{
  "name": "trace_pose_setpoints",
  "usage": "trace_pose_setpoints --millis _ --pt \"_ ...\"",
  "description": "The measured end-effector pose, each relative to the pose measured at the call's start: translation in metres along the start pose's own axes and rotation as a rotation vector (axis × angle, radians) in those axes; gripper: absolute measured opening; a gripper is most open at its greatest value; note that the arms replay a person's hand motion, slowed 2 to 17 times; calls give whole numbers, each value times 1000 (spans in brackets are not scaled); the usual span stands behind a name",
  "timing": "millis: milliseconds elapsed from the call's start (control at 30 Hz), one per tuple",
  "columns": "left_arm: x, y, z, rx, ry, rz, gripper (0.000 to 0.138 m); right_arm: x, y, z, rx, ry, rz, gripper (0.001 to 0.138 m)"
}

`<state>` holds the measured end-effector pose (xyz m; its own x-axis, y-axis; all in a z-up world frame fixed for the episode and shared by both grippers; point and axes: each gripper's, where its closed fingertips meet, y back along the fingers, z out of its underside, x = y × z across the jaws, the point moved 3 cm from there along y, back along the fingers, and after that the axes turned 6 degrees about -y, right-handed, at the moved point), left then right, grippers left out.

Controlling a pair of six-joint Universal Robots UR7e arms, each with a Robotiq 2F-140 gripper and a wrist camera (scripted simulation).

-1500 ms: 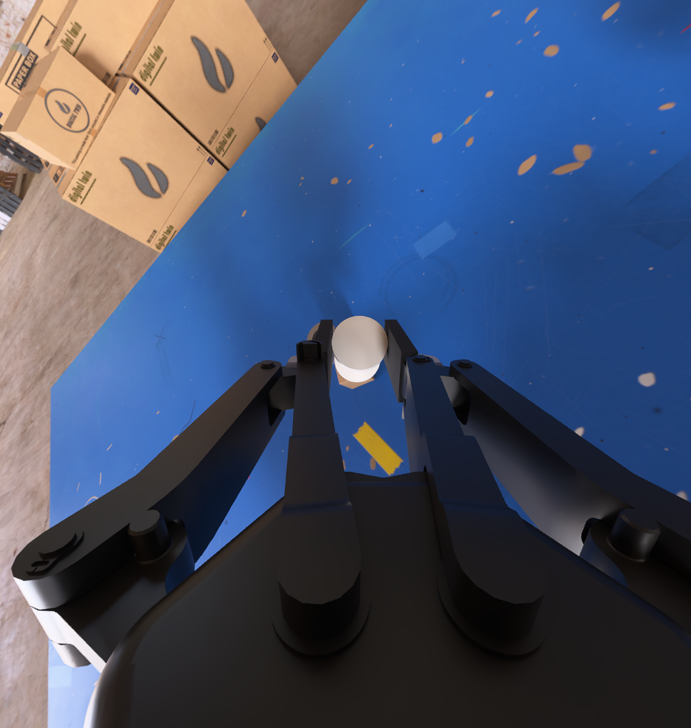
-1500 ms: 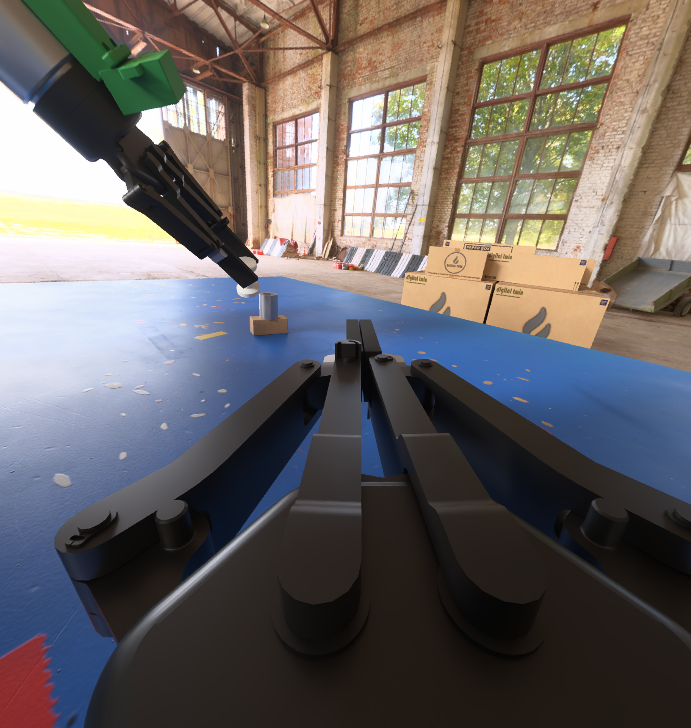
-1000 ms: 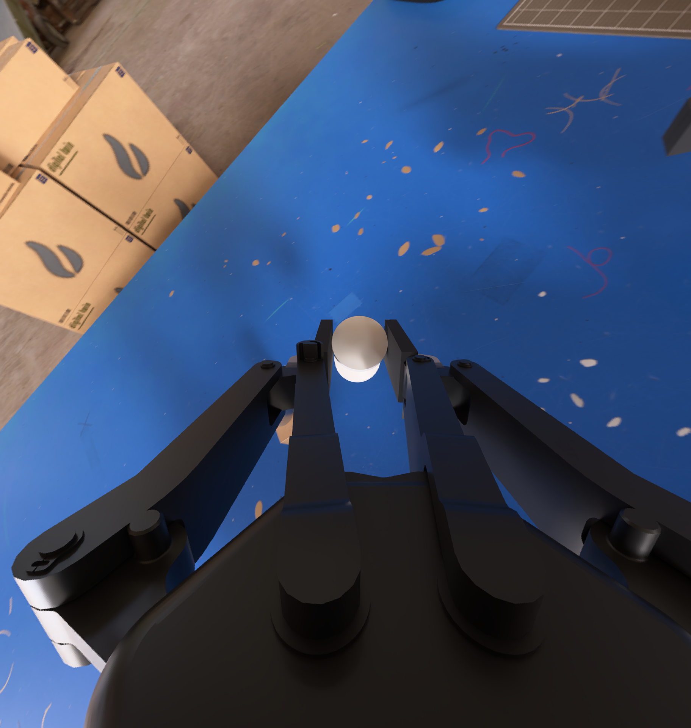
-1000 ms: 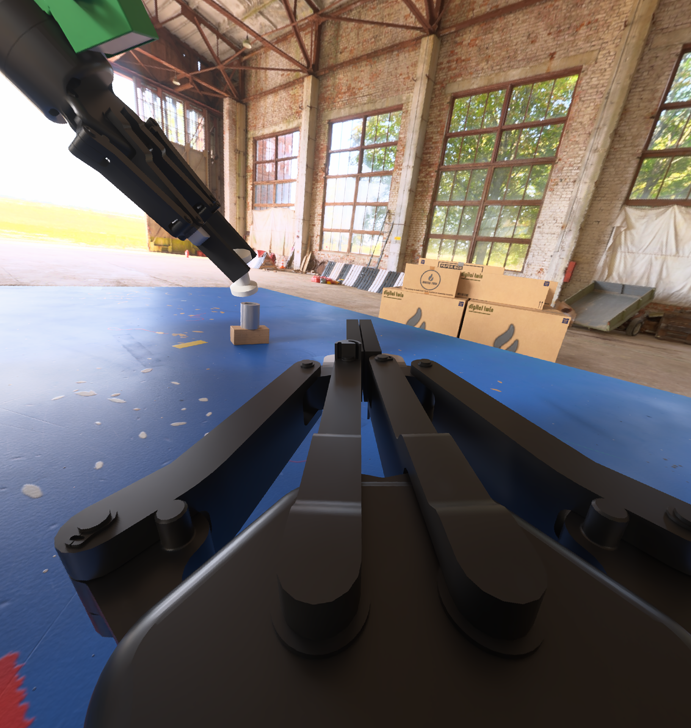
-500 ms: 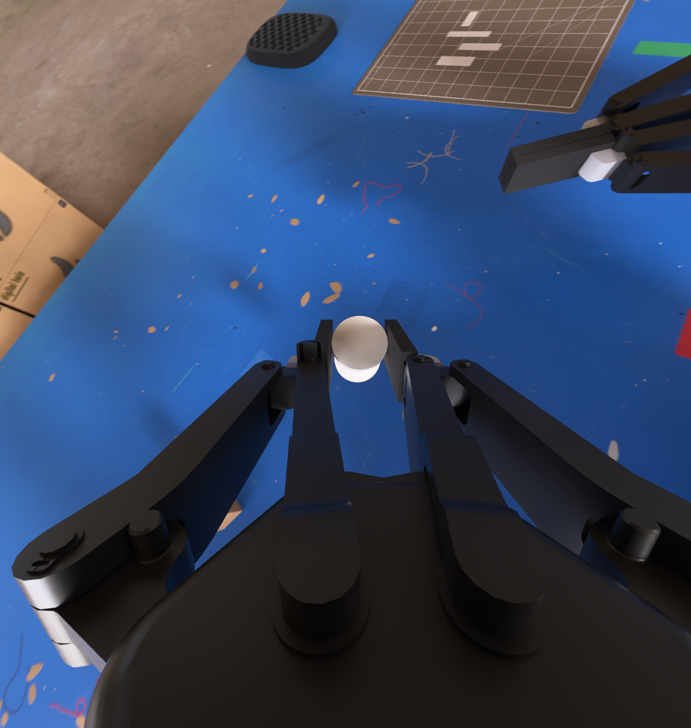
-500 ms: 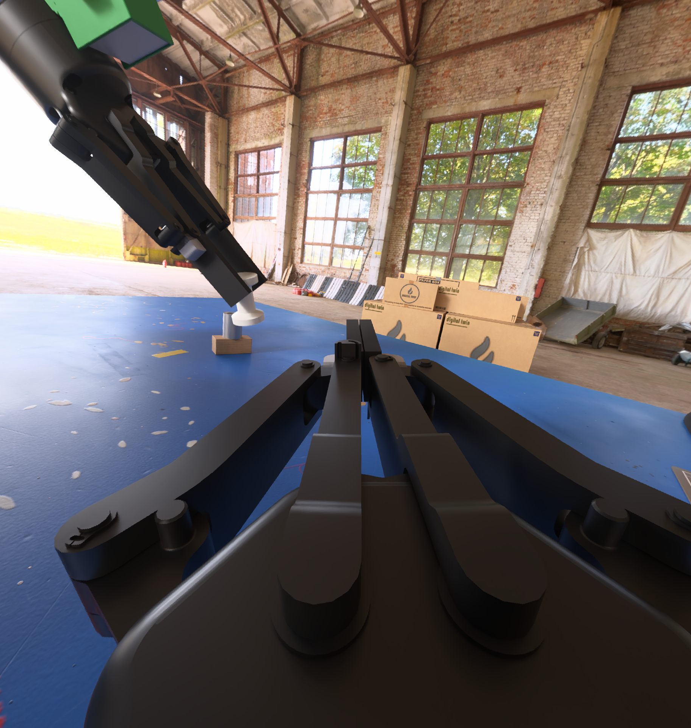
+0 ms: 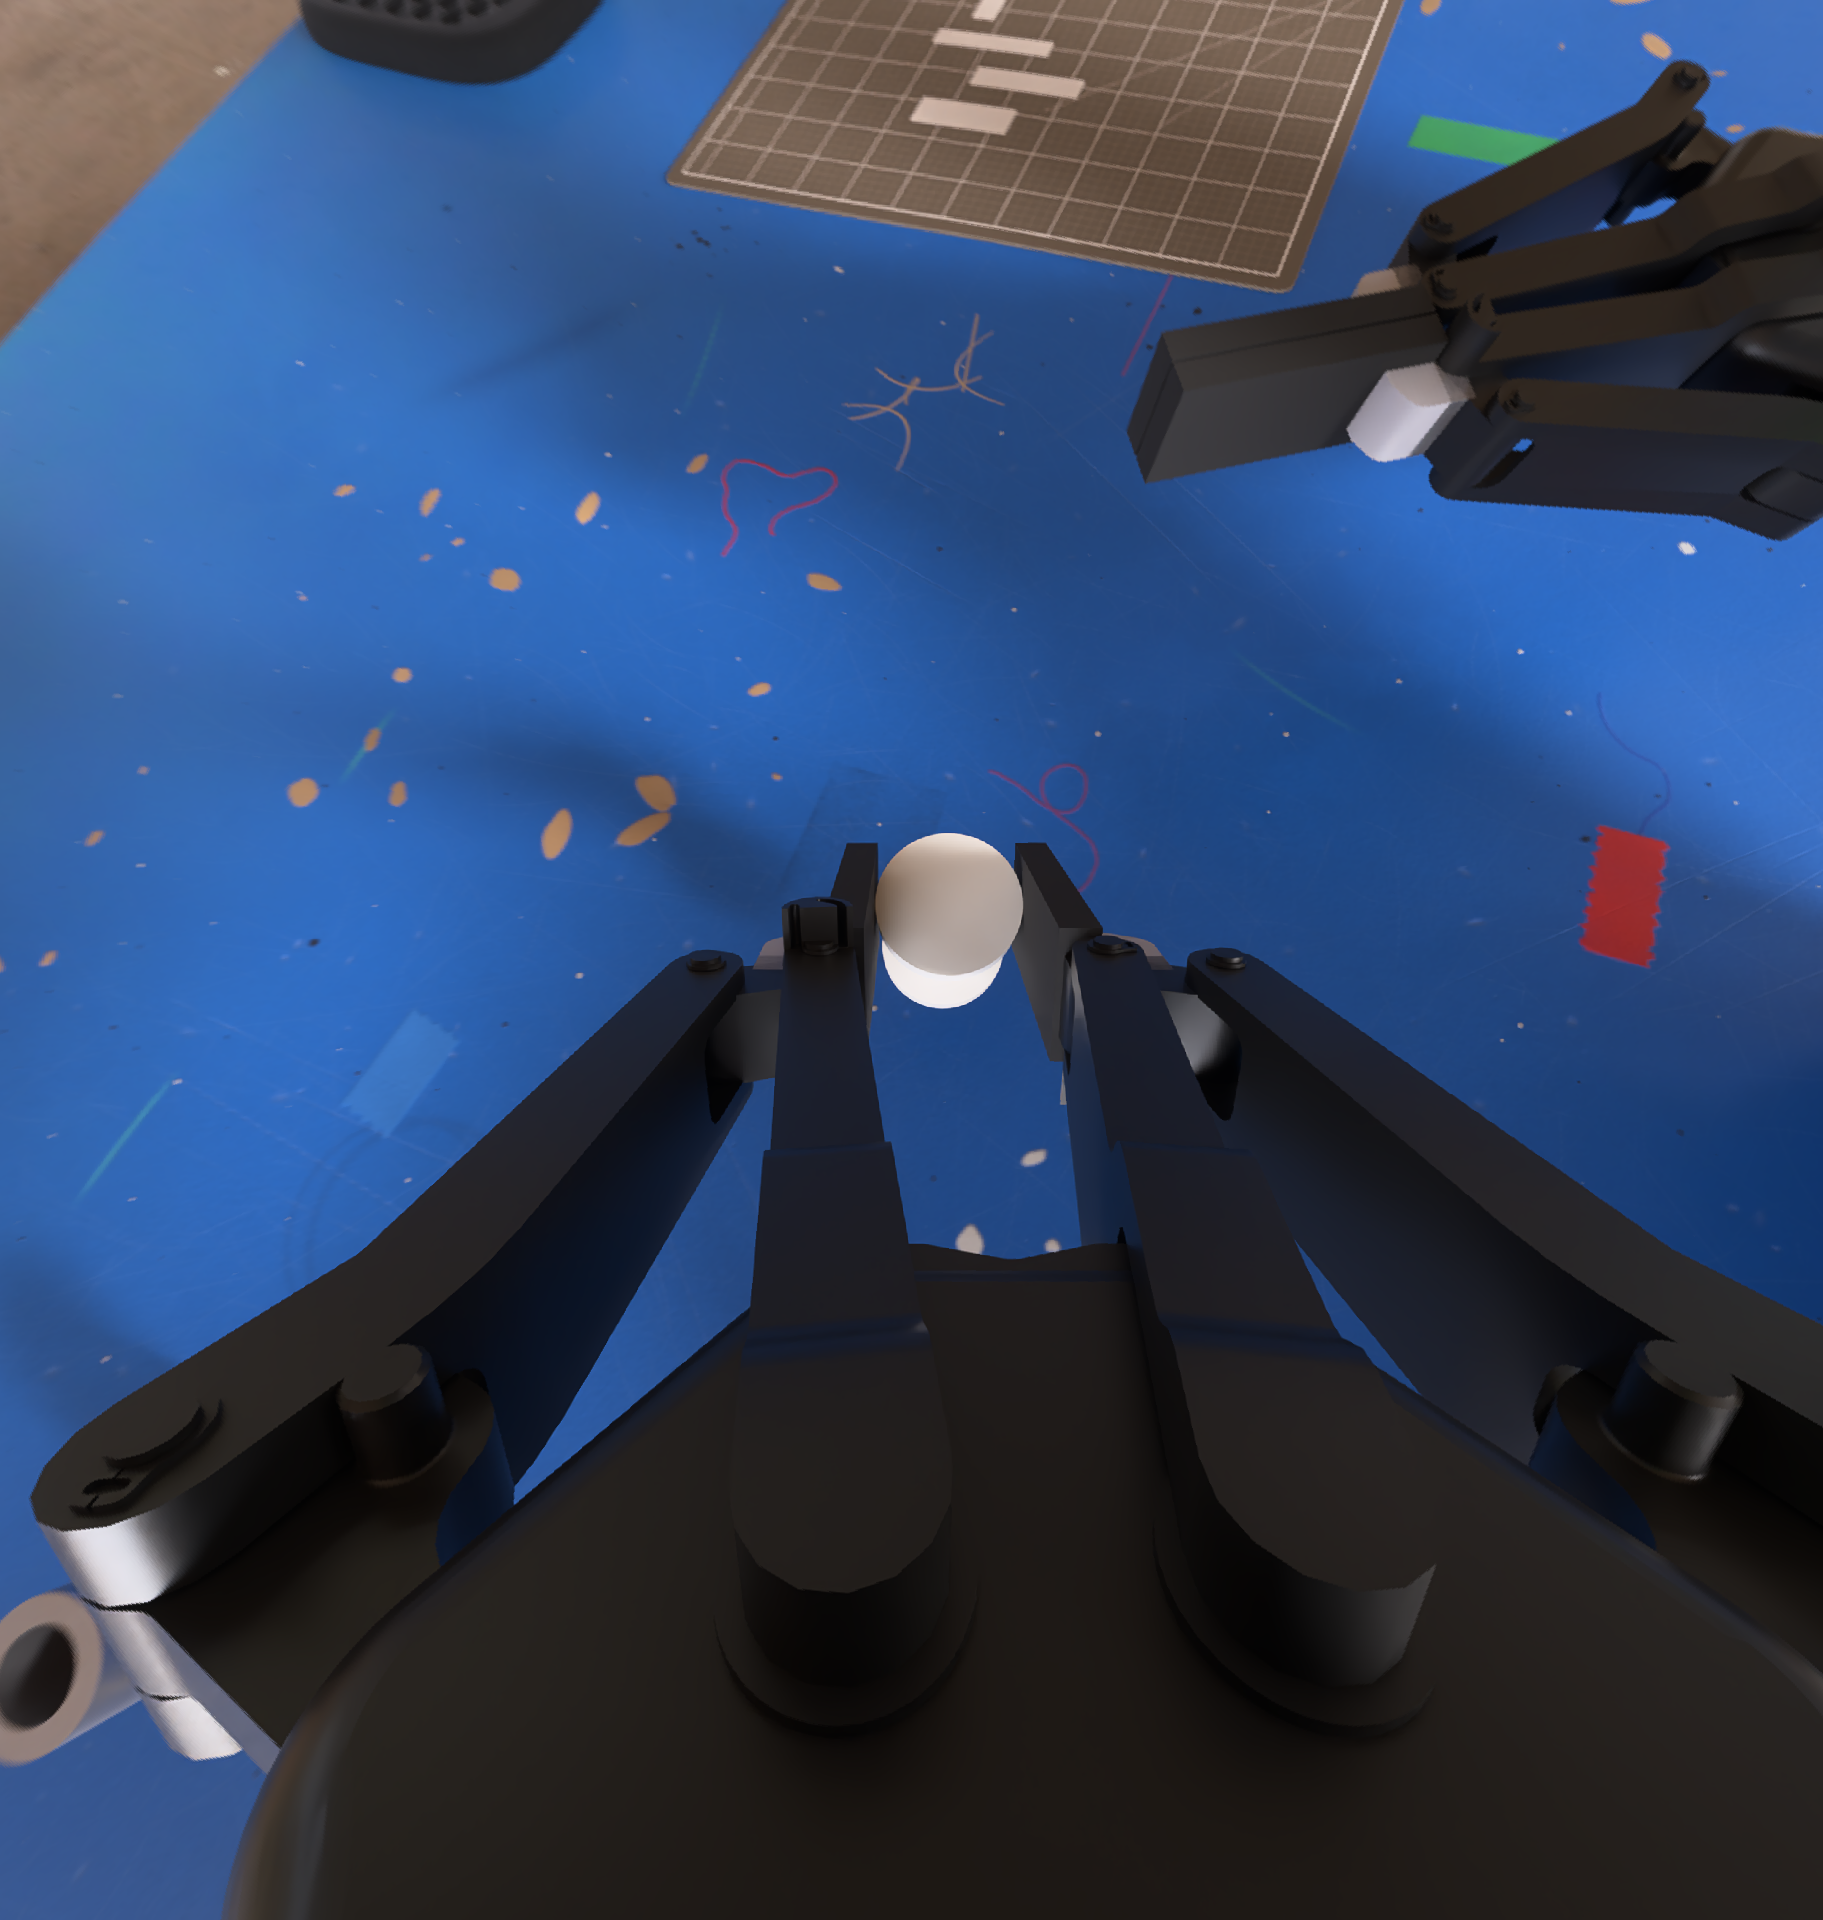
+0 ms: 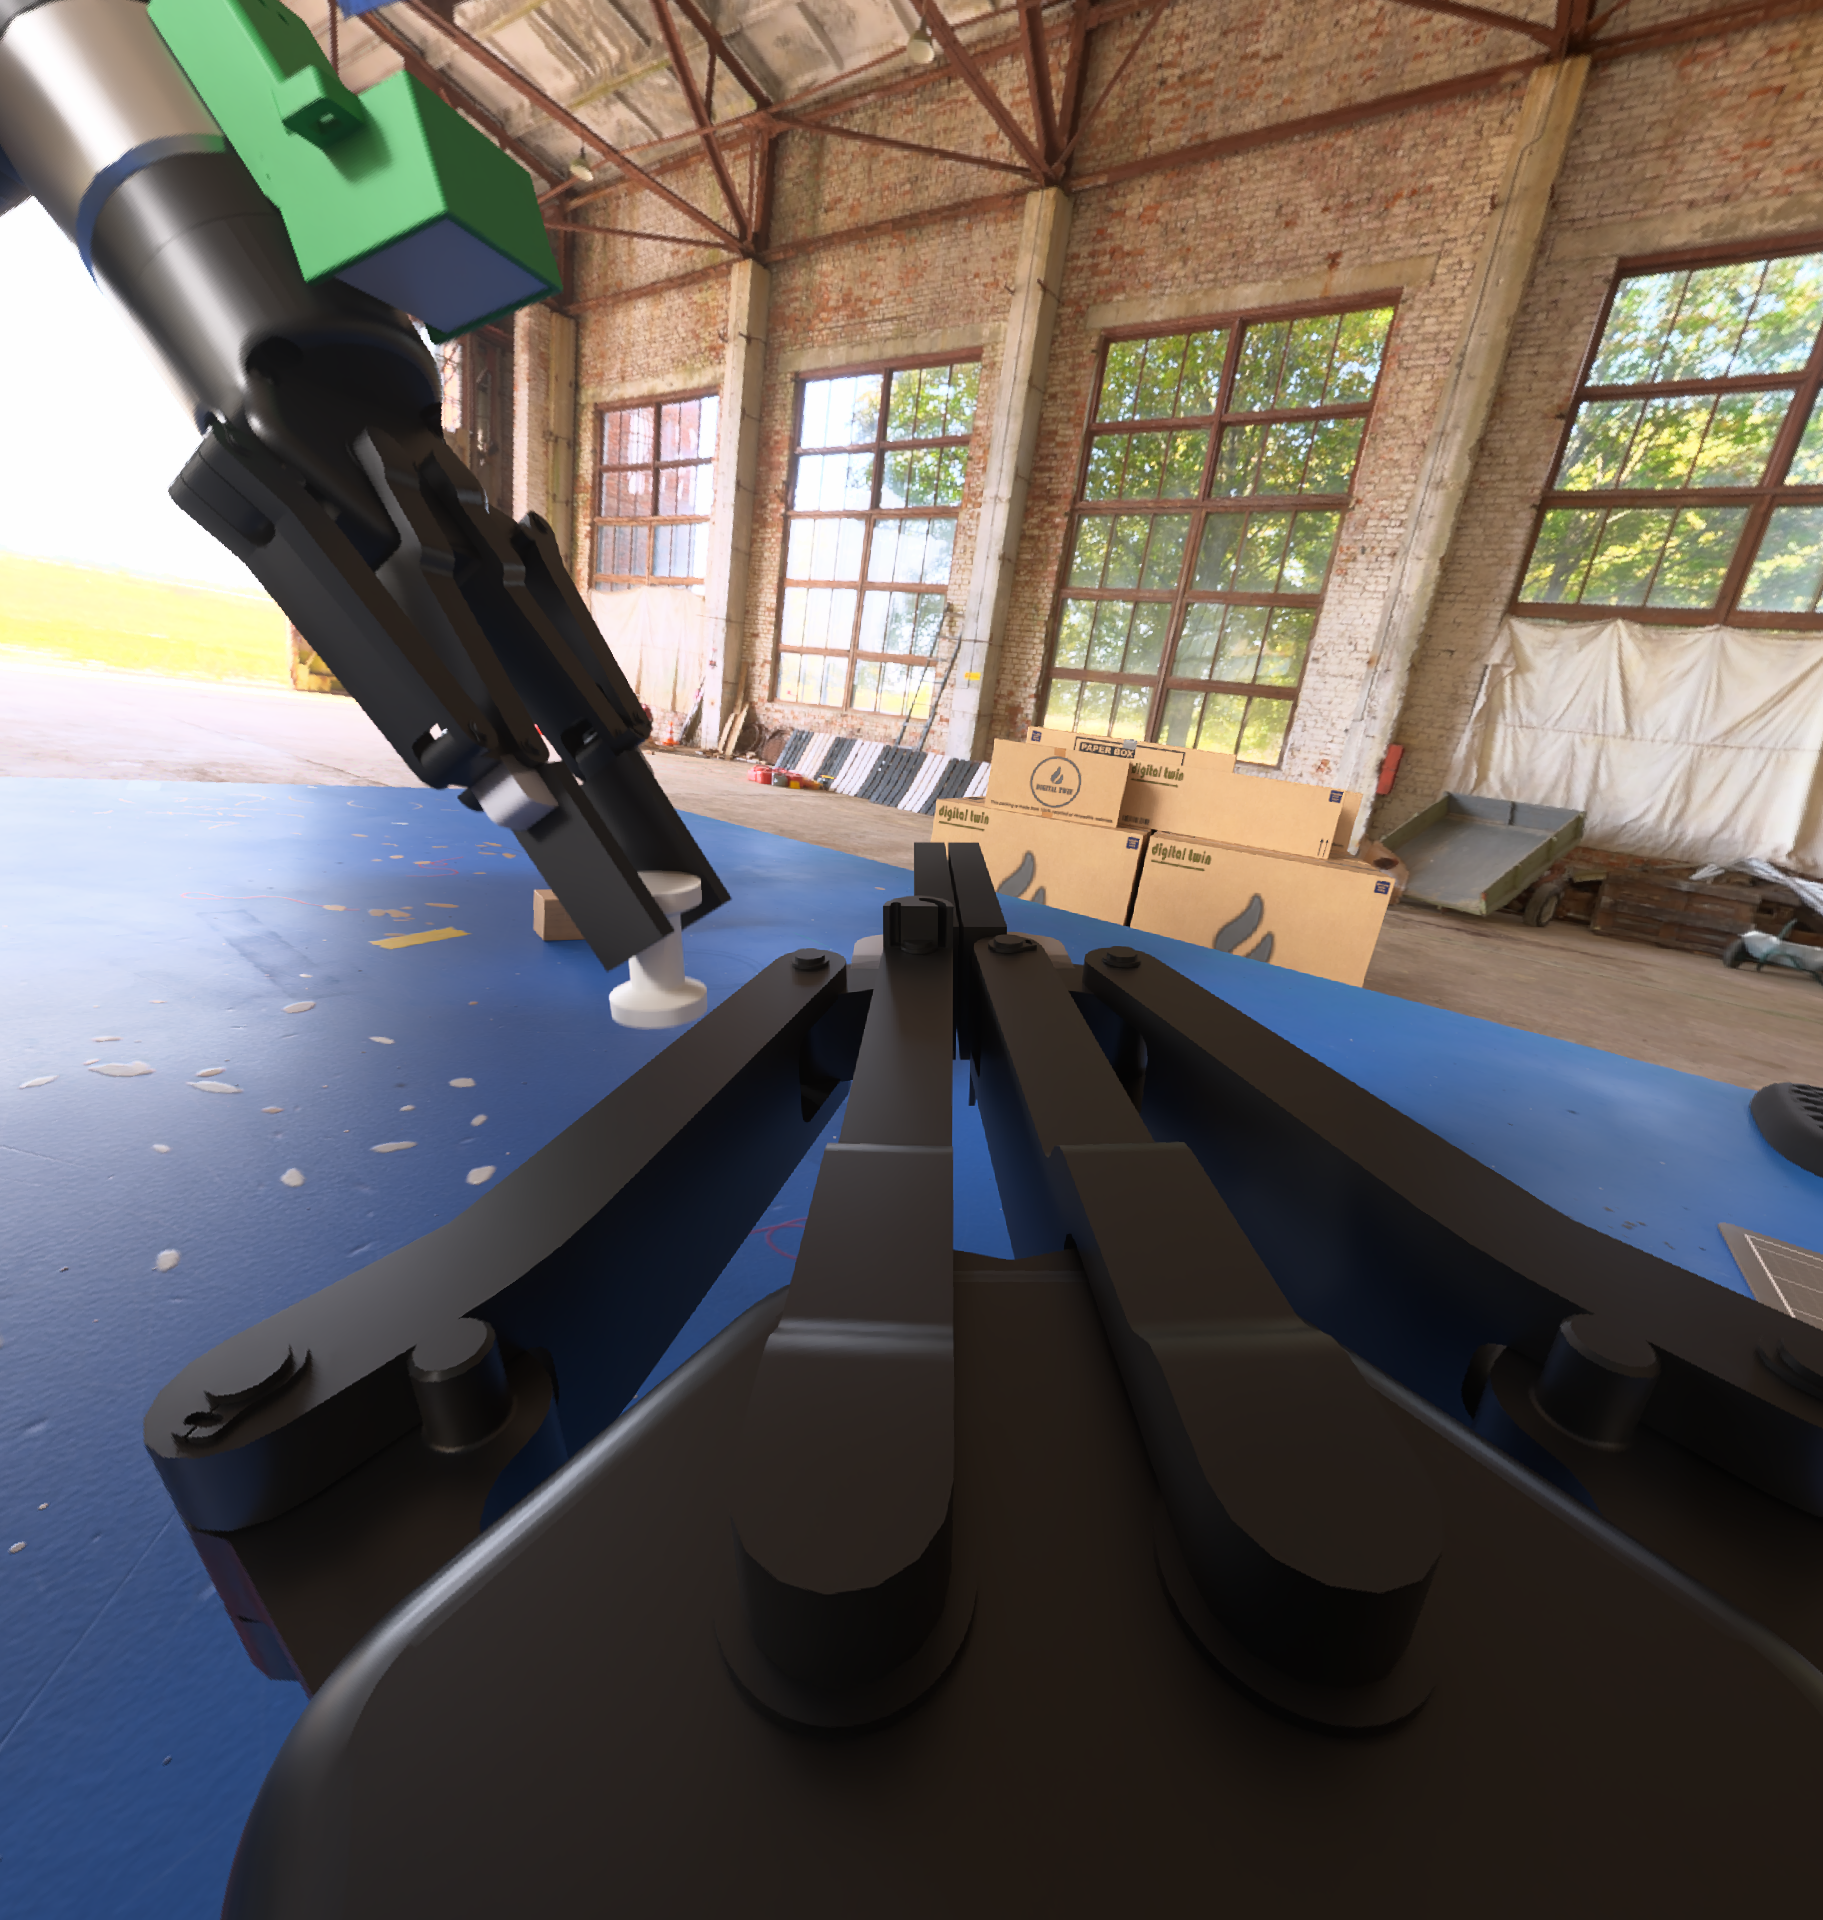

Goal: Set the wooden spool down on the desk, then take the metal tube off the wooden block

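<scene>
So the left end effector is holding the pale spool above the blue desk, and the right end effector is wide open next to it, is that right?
Not quite. The right end effector is shut, its fingers pressed together with nothing between them, as the right wrist view shows. The rest holds: the left end effector grips the pale spool above the blue desk.

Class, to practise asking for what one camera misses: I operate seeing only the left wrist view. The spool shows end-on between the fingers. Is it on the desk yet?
Observer: In the right wrist view the wooden spool hangs tilted in the left gripper, lower flange near the desk; whether they touch, I cannot tell.
Operator: Where is the wooden block?
Observer: On the desk beyond that gripper, partly hidden by it.
Operator: Right gripper free?
Observer: Its fingers meet with nothing between.
</scene>
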<state>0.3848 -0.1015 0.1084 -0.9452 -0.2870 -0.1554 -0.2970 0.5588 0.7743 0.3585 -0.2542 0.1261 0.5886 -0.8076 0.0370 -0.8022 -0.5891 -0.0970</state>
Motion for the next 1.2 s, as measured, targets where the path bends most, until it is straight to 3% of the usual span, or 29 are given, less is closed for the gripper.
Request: trace_pose_setpoints --millis 333,633,700,900,1200 --pt "17 -32 11 -66 -4 54 35 1 1 -1 5 0 4 1" --pt "24 -43 17 -77 28 89 35 0 1 -1 10 6 5 1" --pt "25 -43 17 -72 41 98 43 0 1 -1 10 8 4 1" --pt "22 -32 13 -16 64 89 43 -1 1 -1 7 9 2 1" --pt "7 5 4 101 77 -3 42 -1 0 1 1 7 -1 1"
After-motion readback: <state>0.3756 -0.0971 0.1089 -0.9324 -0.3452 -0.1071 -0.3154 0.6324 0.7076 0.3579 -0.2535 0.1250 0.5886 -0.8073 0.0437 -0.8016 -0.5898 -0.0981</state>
